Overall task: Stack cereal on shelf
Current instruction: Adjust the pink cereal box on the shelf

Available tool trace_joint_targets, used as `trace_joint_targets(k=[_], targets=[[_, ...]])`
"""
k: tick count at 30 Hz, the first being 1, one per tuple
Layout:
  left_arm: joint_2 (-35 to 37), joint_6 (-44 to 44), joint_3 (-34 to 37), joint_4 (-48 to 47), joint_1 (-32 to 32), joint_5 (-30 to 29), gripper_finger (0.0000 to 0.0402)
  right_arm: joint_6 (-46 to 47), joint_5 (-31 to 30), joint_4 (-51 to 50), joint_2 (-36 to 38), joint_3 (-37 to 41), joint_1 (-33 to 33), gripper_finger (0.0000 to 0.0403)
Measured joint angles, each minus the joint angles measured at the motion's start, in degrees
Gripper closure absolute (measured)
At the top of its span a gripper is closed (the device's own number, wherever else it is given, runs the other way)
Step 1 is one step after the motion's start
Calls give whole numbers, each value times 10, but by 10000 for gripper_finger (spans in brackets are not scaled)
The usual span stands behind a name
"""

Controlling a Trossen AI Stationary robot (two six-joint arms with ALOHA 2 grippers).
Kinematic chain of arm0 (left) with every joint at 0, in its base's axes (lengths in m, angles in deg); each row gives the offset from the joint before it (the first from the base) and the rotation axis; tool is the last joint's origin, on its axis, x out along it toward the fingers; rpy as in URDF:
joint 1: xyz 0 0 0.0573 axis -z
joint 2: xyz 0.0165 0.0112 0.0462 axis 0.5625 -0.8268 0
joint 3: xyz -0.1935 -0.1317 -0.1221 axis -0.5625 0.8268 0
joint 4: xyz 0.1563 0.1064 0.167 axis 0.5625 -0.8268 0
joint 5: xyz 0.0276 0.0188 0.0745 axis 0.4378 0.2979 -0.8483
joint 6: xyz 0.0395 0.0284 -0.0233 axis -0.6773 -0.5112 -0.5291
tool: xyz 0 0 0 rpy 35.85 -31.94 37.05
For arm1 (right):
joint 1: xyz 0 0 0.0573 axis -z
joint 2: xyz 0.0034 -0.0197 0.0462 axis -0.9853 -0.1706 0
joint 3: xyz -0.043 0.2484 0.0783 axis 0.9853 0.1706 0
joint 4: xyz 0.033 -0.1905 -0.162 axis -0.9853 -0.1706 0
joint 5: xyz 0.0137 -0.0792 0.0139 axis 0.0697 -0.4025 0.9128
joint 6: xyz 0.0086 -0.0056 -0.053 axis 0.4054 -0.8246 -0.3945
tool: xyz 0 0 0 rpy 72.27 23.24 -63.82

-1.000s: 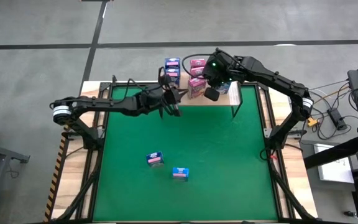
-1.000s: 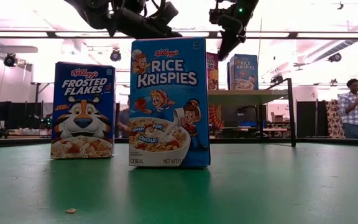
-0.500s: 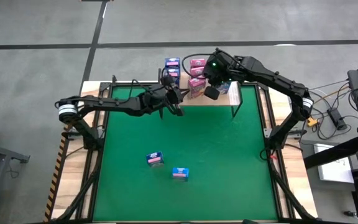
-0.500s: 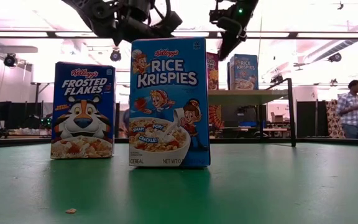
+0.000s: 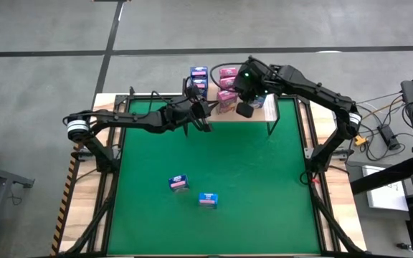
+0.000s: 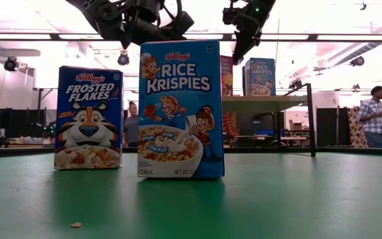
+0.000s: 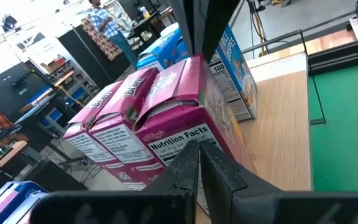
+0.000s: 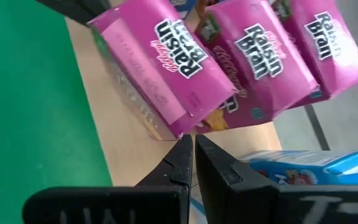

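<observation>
The light-wood shelf (image 5: 253, 115) stands at the table's far edge. On it are three pink Raisin Bran boxes (image 5: 226, 86), two dark blue-purple boxes (image 5: 198, 77) and two light blue boxes (image 5: 261, 100). Two more boxes stand upright on the green table: Frosted Flakes (image 6: 88, 117) and Rice Krispies (image 6: 180, 109). My left gripper (image 7: 198, 149) is shut, just left of the nearest pink box (image 7: 185, 124). My right gripper (image 8: 193, 142) is shut at that box's other side, by its lower corner. My left gripper points level from the table's left at the nutrition-facts side (image 7: 182, 140) of the nearest pink box; whether its shut tips touch the box, I cannot tell. My right gripper comes slanting down from above; its shut tips meet the box's lower corner (image 8: 180, 129). The box stands on the shelf.
The shelf's black legs (image 5: 269, 127) stand on the green mat. The two loose boxes (image 5: 179, 183) (image 5: 207, 199) are in the table's near middle, with bare mat around them. People (image 6: 375, 109) are in the room behind.
My left arm has edged a little toward the table's right, bringing its gripper closer to the shelf. My right gripper and the boxes have stayed put.
</observation>
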Motion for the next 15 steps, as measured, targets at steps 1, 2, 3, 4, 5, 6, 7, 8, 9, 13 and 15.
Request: trace_joint_targets(k=[1,2,3,4,5,6,7,8,9,13,15], targets=[[0,0,0,0,0,0,401,0,0,-1,0,0,-3,390],[0,0,0,0,0,-2,401,-1,0,-2,1,0,-5,390],[0,0,0,-1,0,-2,401,-3,0,-4,1,0,-7,390],[0,0,0,-1,0,-2,401,-5,0,-7,3,0,-9,390],[0,0,0,-1,-1,-2,401,-7,0,-11,3,0,-11,390],[0,0,0,-1,-1,-2,401,-7,1,-14,4,0,-14,390],[0,1,0,-1,-1,-2,401,-7,1,-17,4,0,-16,390],[0,1,0,-1,-1,-2,401,-7,2,-20,5,0,-18,390],[0,1,0,-1,-1,-2,401,-7,2,-22,6,0,-19,390],[0,2,0,0,-1,-1,401,-5,3,-28,10,-1,-22,390],[0,2,0,0,-1,-1,401,-5,2,-27,12,-5,-22,390]])
